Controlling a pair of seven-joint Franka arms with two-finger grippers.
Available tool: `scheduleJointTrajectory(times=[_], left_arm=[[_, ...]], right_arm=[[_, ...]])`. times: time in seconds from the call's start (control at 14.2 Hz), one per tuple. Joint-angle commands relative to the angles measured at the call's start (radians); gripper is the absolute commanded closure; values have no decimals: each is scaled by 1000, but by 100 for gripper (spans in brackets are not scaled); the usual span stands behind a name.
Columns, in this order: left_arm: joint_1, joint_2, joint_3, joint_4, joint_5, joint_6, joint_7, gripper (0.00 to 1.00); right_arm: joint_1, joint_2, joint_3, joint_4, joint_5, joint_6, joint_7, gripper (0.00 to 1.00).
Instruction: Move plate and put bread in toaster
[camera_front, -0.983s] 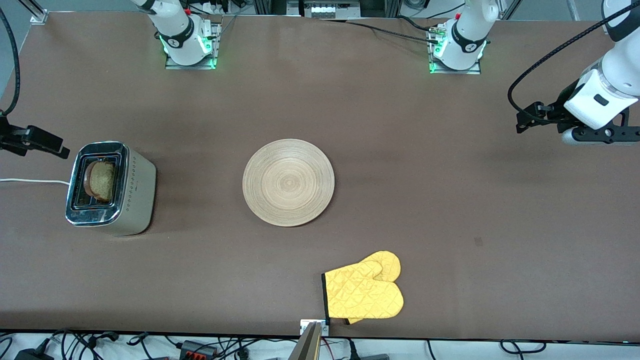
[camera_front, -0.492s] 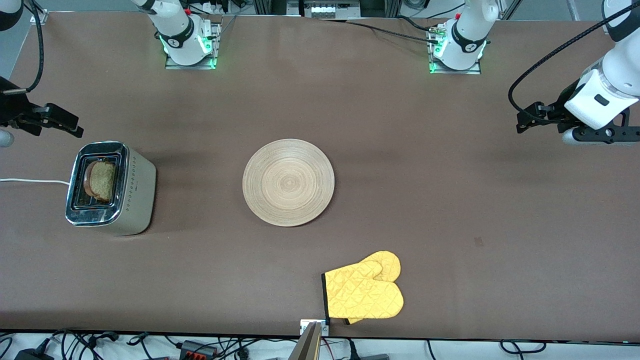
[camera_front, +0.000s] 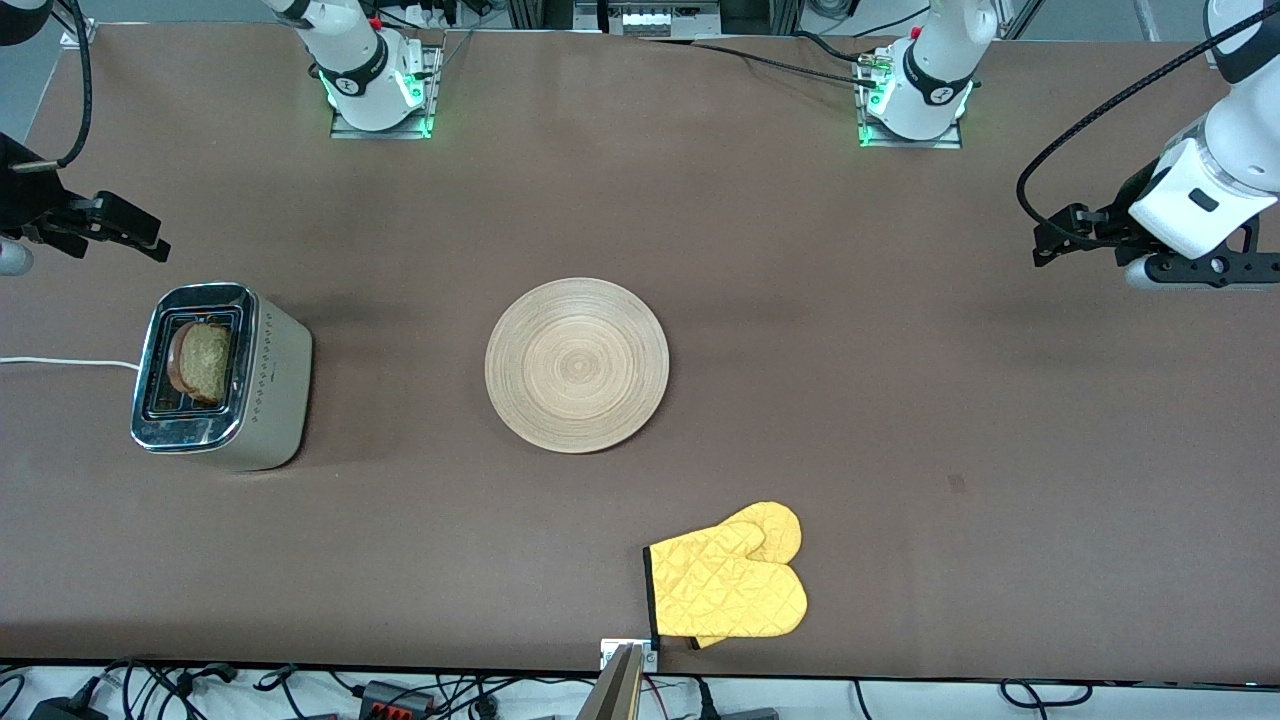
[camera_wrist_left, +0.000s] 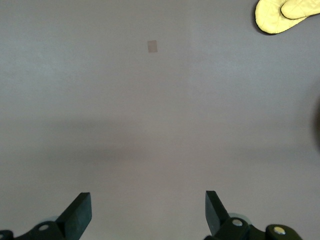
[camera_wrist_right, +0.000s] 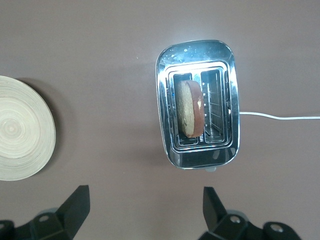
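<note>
The light-wood plate (camera_front: 577, 364) lies bare in the middle of the table; its edge shows in the right wrist view (camera_wrist_right: 22, 135). The chrome toaster (camera_front: 221, 376) stands toward the right arm's end, with the bread (camera_front: 203, 362) standing in one slot, as the right wrist view shows for toaster (camera_wrist_right: 198, 60) and bread (camera_wrist_right: 190, 108). My right gripper (camera_front: 135, 237) is open and empty, up in the air over bare table beside the toaster; its fingertips (camera_wrist_right: 79, 204) frame bare table. My left gripper (camera_front: 1055, 240) is open and empty, high over the left arm's end, and waits.
A yellow oven mitt (camera_front: 730, 584) lies near the table's front edge, nearer to the camera than the plate; it also shows in the left wrist view (camera_wrist_left: 282, 15). The toaster's white cord (camera_front: 60, 362) runs off toward the table's end.
My right gripper has drawn away from the toaster toward the robots' side. The bread stays in the slot. The left arm has not moved.
</note>
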Motion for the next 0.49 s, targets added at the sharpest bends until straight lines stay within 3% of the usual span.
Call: scheduleJointTrajectory(times=[0.0,0.42], left_arm=[[7,-3,-3,13,-2,-8,15,0],[7,-3,-3,13,-2,-9,15,0]], right_arm=[[-1,-55,4,-65,-13,31,-3,0],[-1,-59,4,-67,-13,19,-5,0]])
